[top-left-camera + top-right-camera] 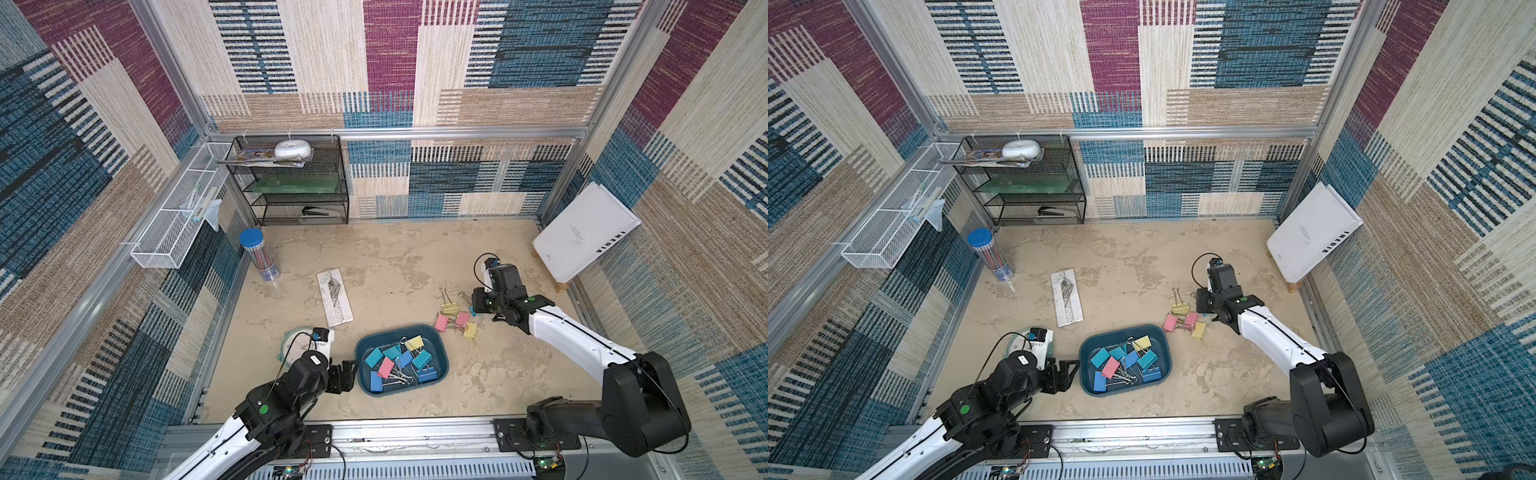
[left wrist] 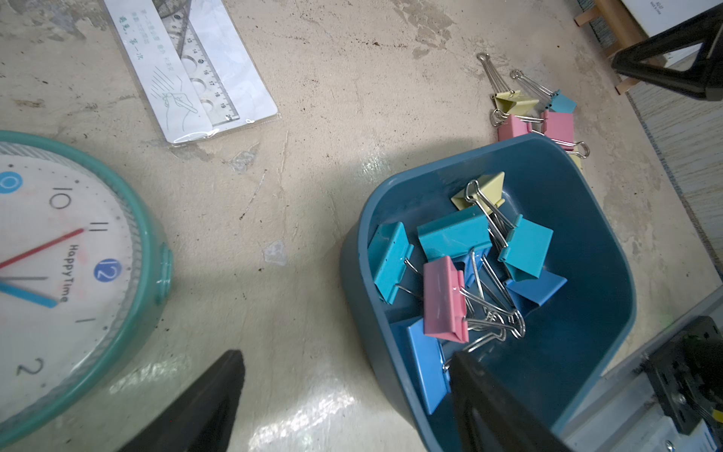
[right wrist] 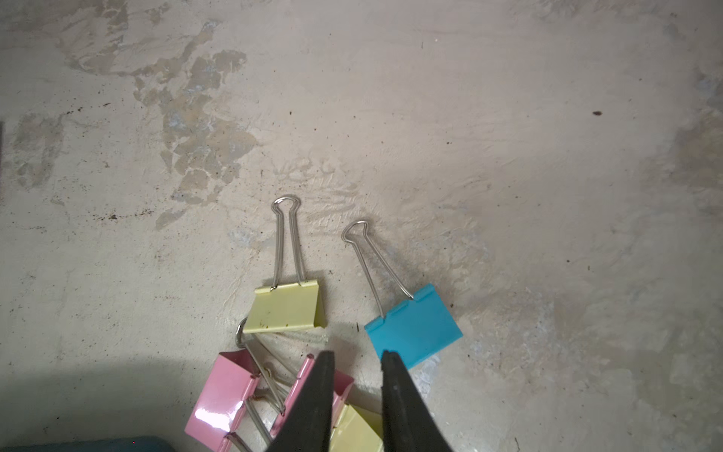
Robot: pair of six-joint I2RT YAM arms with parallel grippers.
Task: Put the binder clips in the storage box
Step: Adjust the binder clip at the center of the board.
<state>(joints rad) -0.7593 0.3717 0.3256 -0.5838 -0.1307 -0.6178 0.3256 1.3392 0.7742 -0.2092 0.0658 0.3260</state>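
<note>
The dark teal storage box [image 1: 439,348] [image 1: 1084,376] [image 2: 587,274] sits near the front middle of the table. Several binder clips [image 1: 399,359] lie in it, in teal, blue, pink and yellow. A loose cluster lies to its right: a yellow clip [image 3: 287,309], a teal clip [image 3: 414,332], two pink clips [image 3: 223,391] and another yellow one [image 3: 356,434]. My right gripper [image 3: 358,354] [image 1: 477,306] hovers over this cluster. Its jaws stand narrowly apart with nothing between them, and one finger overlaps the teal clip's corner. My left gripper [image 2: 346,354] [image 1: 349,374] is wide open at the box's left rim, holding nothing.
A green-rimmed clock [image 1: 296,338] [image 2: 78,274] lies under my left wrist. A packaged ruler [image 1: 334,297] lies behind the box and a pencil tub [image 1: 259,253] stands at the back left. A black mesh rack [image 1: 291,183], a white wire basket [image 1: 178,216] and a white book [image 1: 582,232] line the walls.
</note>
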